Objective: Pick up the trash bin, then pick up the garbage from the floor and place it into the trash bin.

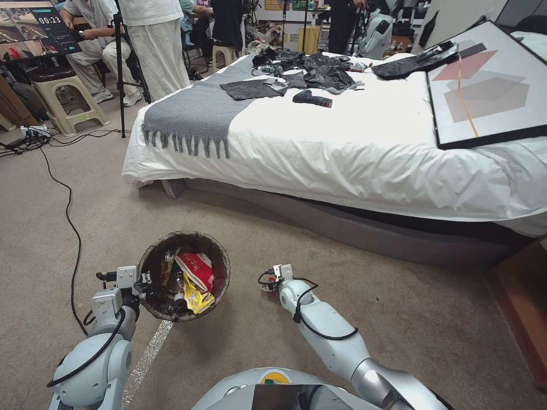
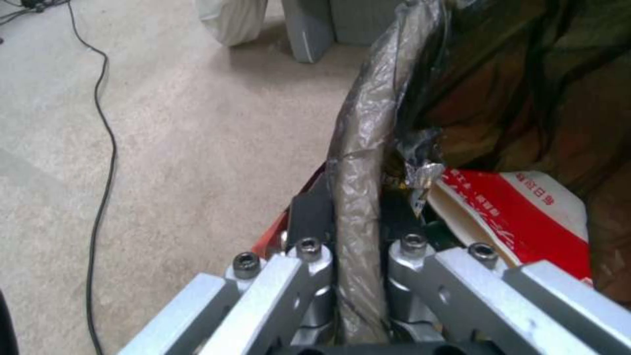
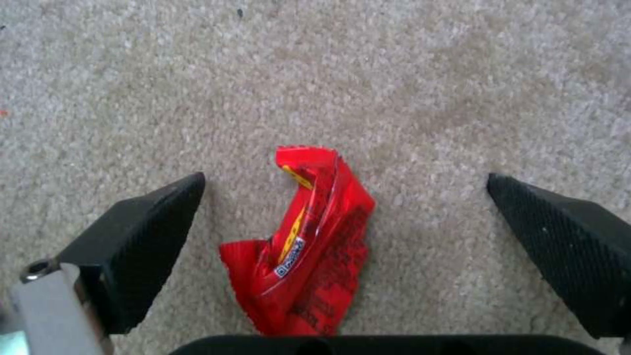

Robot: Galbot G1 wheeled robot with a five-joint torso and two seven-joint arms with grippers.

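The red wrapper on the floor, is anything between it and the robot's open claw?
No. The red wrapper lies on bare carpet between the right claw's open fingers, untouched, with nothing visible in the way.

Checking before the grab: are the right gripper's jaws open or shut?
Open: the right gripper has its jaws spread wide either side of the red wrapper on the carpet.

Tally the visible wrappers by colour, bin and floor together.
Red and white: 1, in the bin
Yellow: 1, in the bin
Red: 1, on the floor under the right gripper
Total: 3
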